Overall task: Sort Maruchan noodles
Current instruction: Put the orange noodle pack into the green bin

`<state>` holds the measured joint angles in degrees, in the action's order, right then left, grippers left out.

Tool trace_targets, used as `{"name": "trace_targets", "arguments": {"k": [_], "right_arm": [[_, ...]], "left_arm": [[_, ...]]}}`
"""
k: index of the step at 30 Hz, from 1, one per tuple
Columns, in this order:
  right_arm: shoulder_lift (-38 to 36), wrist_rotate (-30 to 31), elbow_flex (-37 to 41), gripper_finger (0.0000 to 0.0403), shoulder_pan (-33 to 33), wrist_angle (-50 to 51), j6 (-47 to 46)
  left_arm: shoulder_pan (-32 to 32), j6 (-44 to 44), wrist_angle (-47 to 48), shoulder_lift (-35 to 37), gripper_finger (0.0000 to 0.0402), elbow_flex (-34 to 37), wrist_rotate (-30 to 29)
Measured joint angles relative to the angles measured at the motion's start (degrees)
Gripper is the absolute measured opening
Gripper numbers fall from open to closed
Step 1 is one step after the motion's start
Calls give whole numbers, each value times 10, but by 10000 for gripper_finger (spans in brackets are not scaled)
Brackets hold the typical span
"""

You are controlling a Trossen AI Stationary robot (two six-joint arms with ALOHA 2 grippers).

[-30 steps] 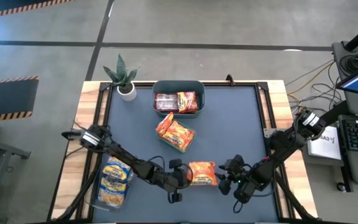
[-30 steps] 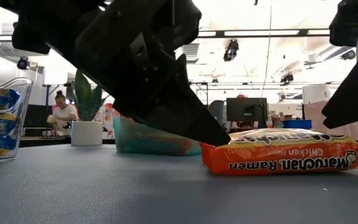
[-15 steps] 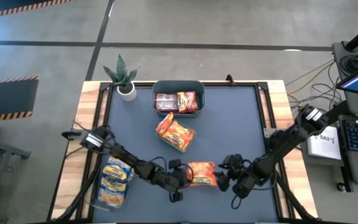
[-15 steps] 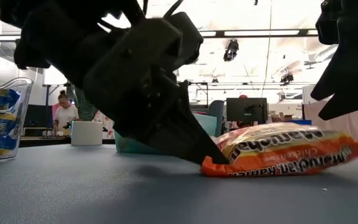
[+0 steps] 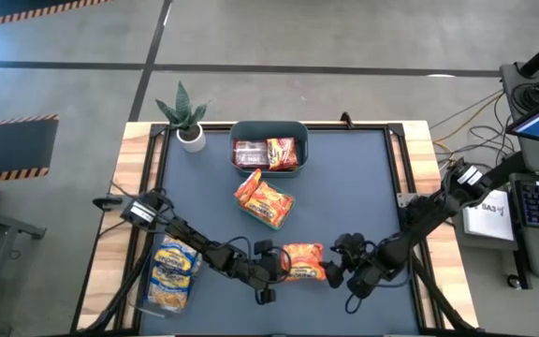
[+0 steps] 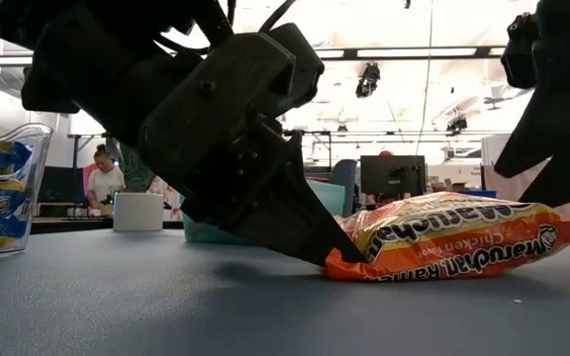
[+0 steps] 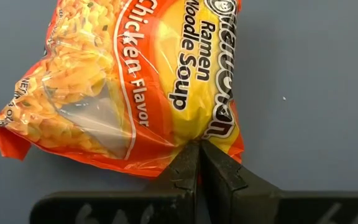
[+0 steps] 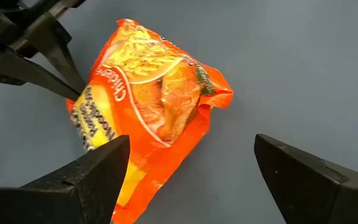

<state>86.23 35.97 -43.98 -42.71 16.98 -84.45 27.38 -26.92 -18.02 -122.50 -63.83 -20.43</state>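
— How far along is the sorting?

— Partway, I'd judge. Two packets [image 5: 269, 153] lie in the grey-teal tub [image 5: 268, 128] at the far edge, blue-and-yellow ones [image 5: 173, 271] in a clear bin near left. Two orange packets [image 5: 264, 197] wait mid-table.

— And the pincers?

— The left pincer [image 5: 282, 266], pressed together, touches the near orange chicken ramen packet [image 5: 305, 261]; the right pincer [image 5: 338, 265] stands spread beside it.

— Anything unclear?

— The tub's packets are too small to read.

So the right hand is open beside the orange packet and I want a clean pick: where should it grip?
Probably the raised crimped end of the orange packet facing the right hand, approached from that side; the shut left hand pins the opposite edge down, tilting this end up.
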Motion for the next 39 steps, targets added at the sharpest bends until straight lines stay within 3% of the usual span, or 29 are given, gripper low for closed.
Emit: {"name": "trace_targets", "arguments": {"k": [7, 20, 28, 39], "right_arm": [[14, 0, 15, 332, 8, -45, 27], [52, -16, 83, 331, 34, -331, 164], [70, -11, 85, 322, 39, -368, 181], [78, -9, 85, 247, 44, -379, 198]], "left_arm": [[0, 0, -2, -1, 0, 1, 0], [0, -6, -11, -1, 0, 9, 1], [0, -6, -25, -1, 0, 13, -1], [0, -6, -28, -1, 0, 13, 0]]}}
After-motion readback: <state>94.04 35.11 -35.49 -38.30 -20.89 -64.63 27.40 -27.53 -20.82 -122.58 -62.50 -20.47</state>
